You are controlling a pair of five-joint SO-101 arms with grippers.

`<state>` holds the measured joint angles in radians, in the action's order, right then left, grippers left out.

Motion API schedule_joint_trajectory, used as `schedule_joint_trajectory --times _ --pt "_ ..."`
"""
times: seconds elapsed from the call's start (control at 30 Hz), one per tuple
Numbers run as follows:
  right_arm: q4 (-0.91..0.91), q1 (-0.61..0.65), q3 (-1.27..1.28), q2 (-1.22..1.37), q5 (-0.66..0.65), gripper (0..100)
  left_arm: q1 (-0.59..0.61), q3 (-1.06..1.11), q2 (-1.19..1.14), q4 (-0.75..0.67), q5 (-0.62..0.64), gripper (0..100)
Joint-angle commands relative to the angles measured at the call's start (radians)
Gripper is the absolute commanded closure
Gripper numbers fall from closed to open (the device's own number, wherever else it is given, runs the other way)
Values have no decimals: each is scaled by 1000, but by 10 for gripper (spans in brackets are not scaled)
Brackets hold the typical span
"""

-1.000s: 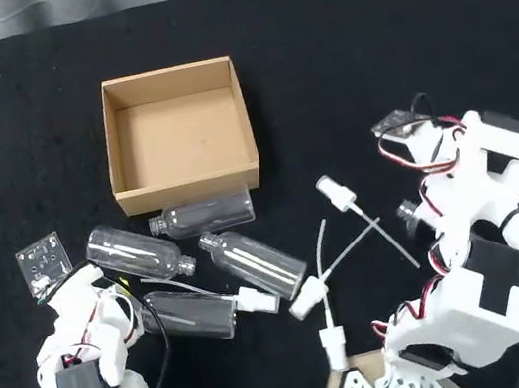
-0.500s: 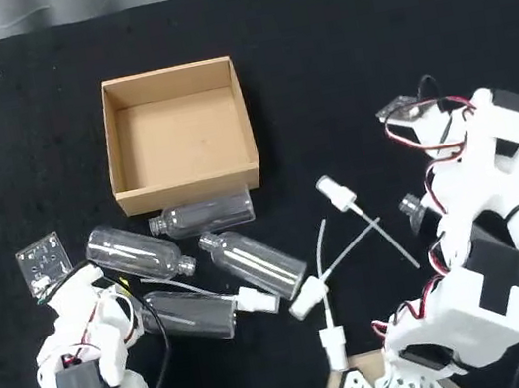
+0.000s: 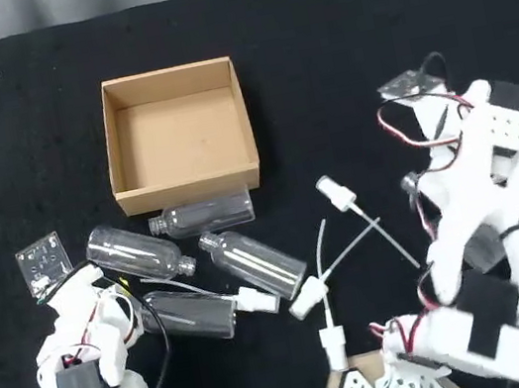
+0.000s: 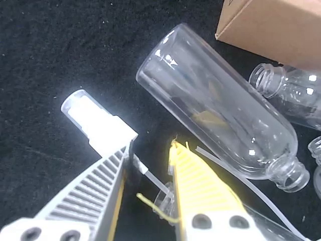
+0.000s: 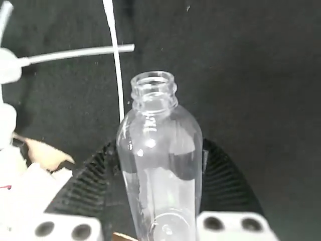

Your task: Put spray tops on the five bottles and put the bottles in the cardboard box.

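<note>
Bottle status, pls?
Re: one bottle [image 5: 159, 165] pinched btwn the right gripper's [image 5: 156, 148] black jaws, held above the table [image 3: 362, 35], open neck pointing away.
Left gripper [image 4: 150, 150]?
Re: right by a spray top [image 4: 98, 124]; can't tell its grip.
Others?
Re: four bottles [image 3: 203, 214] lying just in front of the box [image 3: 187, 182], loose spray tops [image 3: 337, 192] btwn the arms.
</note>
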<state>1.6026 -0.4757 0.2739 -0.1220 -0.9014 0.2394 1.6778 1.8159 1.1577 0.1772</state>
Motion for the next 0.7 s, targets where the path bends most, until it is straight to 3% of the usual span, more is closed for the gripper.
schedule_joint_trajectory --times 0.0,0.67 --pt "8 63 16 -128 58 907 7 22 5 -2 -2 877" --pt "-104 330 180 -547 460 907 7 22 5 -2 -2 877"
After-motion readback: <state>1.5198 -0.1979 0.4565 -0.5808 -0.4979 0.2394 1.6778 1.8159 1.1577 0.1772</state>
